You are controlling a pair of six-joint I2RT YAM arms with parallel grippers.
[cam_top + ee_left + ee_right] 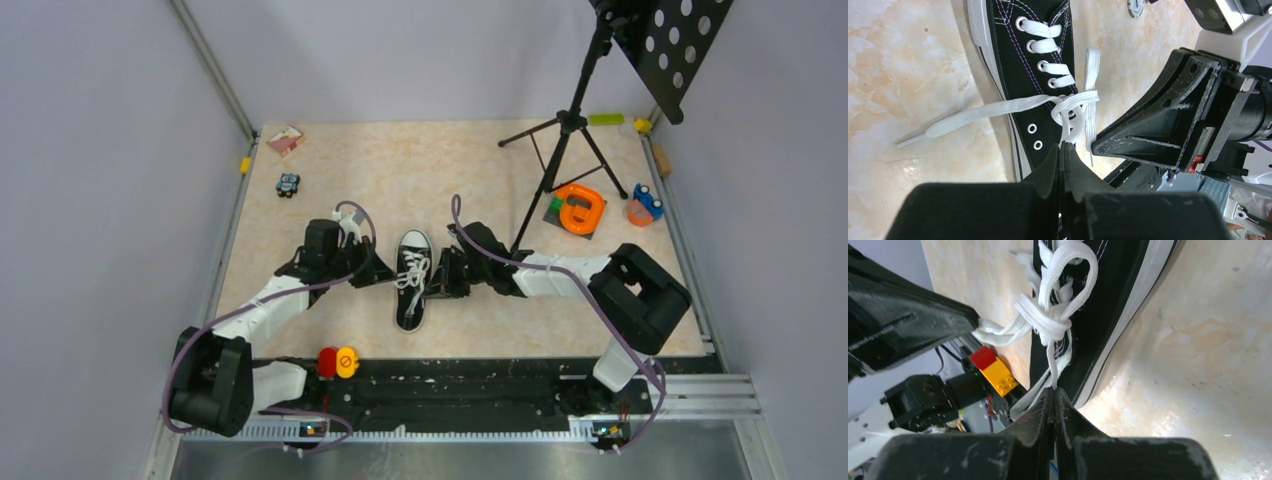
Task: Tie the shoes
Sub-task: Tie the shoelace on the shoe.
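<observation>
Under both arms, tabletop (470,170): beige, marbled, walled on three sides.
Tripod stand (565,150): black, at 2 o'clock from the middle, perforated plate on top.
Sneaker (412,290) (1008,60) (1108,290): black canvas, white sole edge, lying in the middle of the tabletop, toe cap toward 12 o'clock, heel toward 6.
Left tool (385,273) (1062,150): at 9 o'clock of the sneaker, fingers pressed flat together, pinching one strand of the laces at the tips.
Right tool (437,278) (1054,392): at 3 o'clock of the sneaker, fingers likewise closed tight, nipping another strand.
Laces (413,268) (998,107) (1048,325): white, knotted over the tongue with one loop standing up; one loose end trailing over the sole onto the tabletop.
Orange toy (580,210): at 2 o'clock, beside a tripod foot.
Red and yellow block (338,362): at 7 o'clock, on the near rail.
Toy car (288,184): at 10 o'clock, well apart from the sneaker.
</observation>
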